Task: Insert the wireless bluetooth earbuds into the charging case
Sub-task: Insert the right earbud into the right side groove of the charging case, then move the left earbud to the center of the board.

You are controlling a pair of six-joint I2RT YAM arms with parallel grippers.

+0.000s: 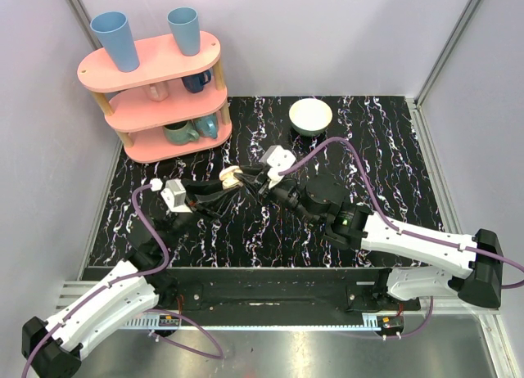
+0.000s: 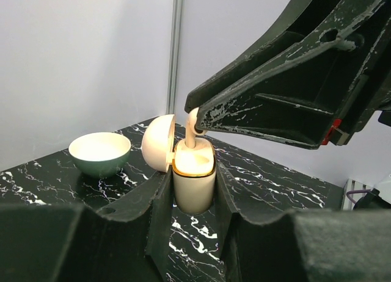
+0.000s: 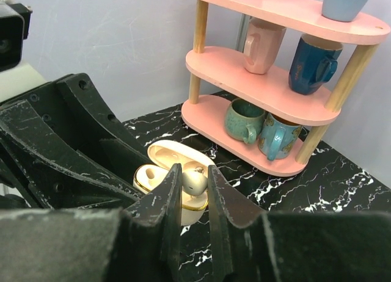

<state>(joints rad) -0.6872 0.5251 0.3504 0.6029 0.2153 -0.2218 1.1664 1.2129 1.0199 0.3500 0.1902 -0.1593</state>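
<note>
The cream charging case (image 2: 194, 183) stands upright between the fingers of my left gripper (image 2: 193, 187), which is shut on its body. Its lid (image 2: 157, 143) hangs open to the left. My right gripper (image 3: 194, 183) is shut on one whitish earbud (image 3: 197, 180), held right at the case's open top (image 3: 153, 177), on its right side. The left socket of the case shows as a hollow. In the left wrist view the earbud (image 2: 192, 134) sticks up out of the case mouth under the right gripper's fingertips (image 2: 204, 114). From above, both grippers meet at the case (image 1: 232, 178).
A white bowl (image 1: 310, 115) sits at the back of the black marbled table (image 1: 377, 173). A pink three-tier shelf (image 1: 160, 92) with mugs and two blue cups stands at the back left, close behind the case in the right wrist view.
</note>
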